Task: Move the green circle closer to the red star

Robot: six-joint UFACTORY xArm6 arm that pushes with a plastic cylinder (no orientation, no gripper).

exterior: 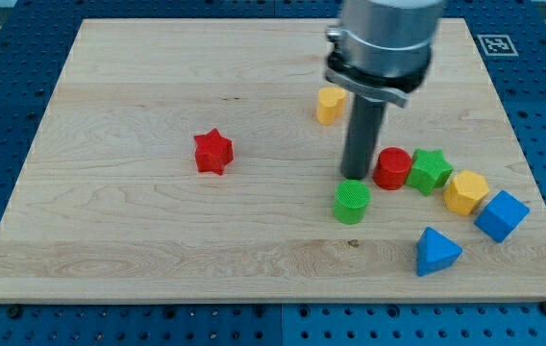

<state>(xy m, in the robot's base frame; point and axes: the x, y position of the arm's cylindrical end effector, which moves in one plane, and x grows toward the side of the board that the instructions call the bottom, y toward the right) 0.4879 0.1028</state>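
The green circle sits on the wooden board right of centre. The red star lies well to its left and a little higher up. My tip is at the green circle's upper edge, touching or nearly touching it, just left of the red circle. The rod rises from there to the arm's grey body at the view's top.
A green star touches the red circle's right side. A yellow hexagon, a blue cube and a blue triangle lie at the lower right. A yellow block sits left of the rod.
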